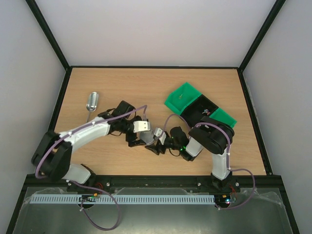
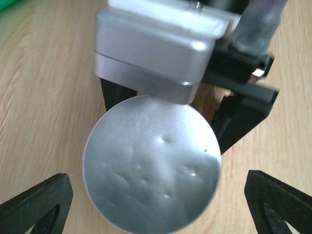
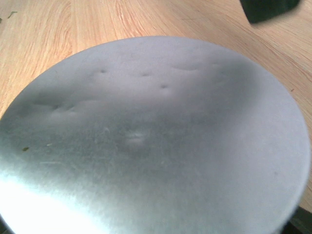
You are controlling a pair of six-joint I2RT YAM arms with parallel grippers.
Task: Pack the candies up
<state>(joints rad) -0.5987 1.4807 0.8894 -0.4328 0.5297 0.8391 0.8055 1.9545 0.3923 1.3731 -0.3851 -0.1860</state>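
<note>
So in the overhead view both arms meet around the middle of the table (image 1: 122, 83). The left end effector (image 2: 156, 208) is released: in its wrist view we see its black fingertips (image 2: 36, 202) spread wide in the bottom corners, not touching anything. Between them sits a round silver tin (image 2: 152, 165) with little dents in its face. The right end effector (image 2: 176, 110) has a black finger down each side of that tin, so we read it as gripping it (the right wrist view is basically all silver, no help). We can barely spot the candies (image 1: 205, 112), just tiny pinkish specks in the black bin (image 1: 195, 108) between the green bins (image 1: 171, 102), upper right. A metal scoop (image 1: 92, 100) lies upper left.
</note>
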